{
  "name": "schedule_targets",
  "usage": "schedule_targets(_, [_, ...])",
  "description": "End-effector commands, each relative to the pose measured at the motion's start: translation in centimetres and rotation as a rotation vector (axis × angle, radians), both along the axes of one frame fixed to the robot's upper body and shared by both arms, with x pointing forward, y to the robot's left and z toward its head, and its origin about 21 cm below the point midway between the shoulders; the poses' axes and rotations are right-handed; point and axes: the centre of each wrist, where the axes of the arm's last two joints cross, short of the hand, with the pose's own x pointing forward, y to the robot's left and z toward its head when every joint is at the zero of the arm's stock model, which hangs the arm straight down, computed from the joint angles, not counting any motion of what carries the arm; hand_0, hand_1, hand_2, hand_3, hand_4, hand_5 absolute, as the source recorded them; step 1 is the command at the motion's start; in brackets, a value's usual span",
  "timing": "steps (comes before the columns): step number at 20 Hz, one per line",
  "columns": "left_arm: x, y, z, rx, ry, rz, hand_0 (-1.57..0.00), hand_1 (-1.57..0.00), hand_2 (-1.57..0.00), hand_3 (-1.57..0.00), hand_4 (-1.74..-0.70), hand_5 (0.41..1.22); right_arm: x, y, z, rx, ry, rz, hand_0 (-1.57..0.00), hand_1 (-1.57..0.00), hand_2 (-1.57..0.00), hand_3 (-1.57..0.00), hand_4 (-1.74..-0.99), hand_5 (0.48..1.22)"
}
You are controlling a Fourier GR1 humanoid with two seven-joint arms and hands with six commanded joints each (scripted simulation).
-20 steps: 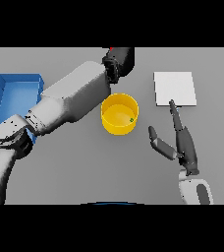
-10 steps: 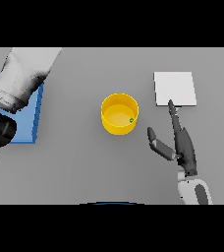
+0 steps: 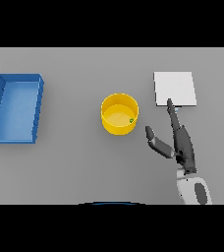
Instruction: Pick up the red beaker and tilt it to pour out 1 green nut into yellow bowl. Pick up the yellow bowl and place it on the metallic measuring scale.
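The yellow bowl (image 3: pixel 119 114) stands upright near the table's middle with one small green nut (image 3: pixel 131 120) inside at its right wall. The metallic scale (image 3: pixel 175 88) is a flat pale square to the bowl's upper right. My right hand (image 3: pixel 182 142) lies open to the right of the bowl, fingers straight and pointing toward the scale's lower edge, thumb spread toward the bowl without touching it. No red beaker shows in the head view. My left hand is out of view.
A blue rectangular tray (image 3: pixel 15 108) sits at the table's left side. A dark sliver shows at the far left edge of the table.
My left arm, which reached over the bowl with a dark red thing, has swung back left and left the view. The blue tray is now fully uncovered. The right hand has barely moved.
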Motion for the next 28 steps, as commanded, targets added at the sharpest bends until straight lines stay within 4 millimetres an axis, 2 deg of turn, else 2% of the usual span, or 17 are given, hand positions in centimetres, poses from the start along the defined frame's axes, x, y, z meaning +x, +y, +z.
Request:
schedule_targets(1, [-0.3,1.1,-1.0,-0.079,-0.006,0.059,-1.57,-1.57,-1.57,-1.43,-1.74,1.221,0.0,-0.2,-0.2,0.0,0.004,0.001,0.0,0.0,0.0,0.0,-1.05,0.653])
schedule_targets(5, [-1.7,4.2,-6.3,-0.315,-0.02,0.19,-1.57,-1.57,-1.57,-1.47,-1.74,1.221,0.1,-0.2,-0.1,-0.033,0.004,-0.006,0.0,0.0,0.0,0.0,-1.047,0.651])
schedule_targets(6, [-2.1,4.7,-6.8,-0.354,-0.029,0.216,-1.57,-1.57,-1.57,-1.47,-1.74,1.221,0.3,0.0,0.1,-0.04,0.006,-0.013,0.0,0.0,0.0,0.0,-1.048,0.651])
schedule_targets(8, [-2.9,5.0,-8.1,-0.436,-0.045,0.242,-1.57,-1.57,-1.57,-1.48,-1.74,1.221,0.4,-0.1,0.2,-0.064,0.001,-0.02,0.0,0.0,0.0,0.0,-1.054,0.648])
schedule_targets(11, [-4.8,5.0,-11.0,-0.517,-0.033,0.304,-1.57,-1.57,-1.57,-1.46,-1.74,1.221,0.3,-0.3,0.3,-0.062,0.001,-0.01,0.0,0.0,0.0,0.0,-1.035,0.65])
schedule_targets(15, [-7.5,5.1,-13.5,-0.573,-0.056,0.328,-1.57,-1.57,-1.57,-1.45,-1.74,1.221,0.0,-0.6,-0.3,-0.056,0.002,-0.002,0.0,0.0,0.0,0.0,-1.02,0.646])
schedule_targets(19, [-9.5,4.3,-15.6,-0.642,-0.067,0.339,-1.57,-1.57,-1.57,-1.51,-1.74,1.221,-0.2,-0.3,-0.2,-0.04,-0.009,0.012,0.0,0.0,0.0,0.0,-1.004,0.648])
schedule_targets(23, [-11.1,3.8,-16.5,-0.693,-0.037,0.377,-1.57,-1.57,-1.57,-1.55,-1.74,1.123,-0.4,-0.5,-0.4,-0.03,-0.011,0.006,0.0,0.0,0.0,0.0,-1.01,0.65])
schedule_targets(25, [-11.7,3.5,-16.9,-0.671,-0.034,0.373,-1.57,-1.57,-1.57,-1.56,-1.74,1.046,-0.1,-0.4,-0.2,-0.039,0.0,0.002,0.0,0.0,0.0,0.0,-1.013,0.644])
schedule_targets(27, [-12.5,4.0,-17.5,-0.625,-0.018,0.369,-1.57,-1.57,-1.57,-1.56,-1.65,0.941,-0.2,-0.4,-0.3,-0.042,-0.005,-0.003,0.0,0.0,0.0,0.0,-1.021,0.636])
schedule_targets(28, [-12.8,3.7,-17.5,-0.61,-0.01,0.365,-1.57,-1.57,-1.57,-1.56,-1.54,0.892,-0.5,-0.6,-0.6,-0.05,-0.004,-0.003,0.0,0.0,0.0,0.0,-1.021,0.636])
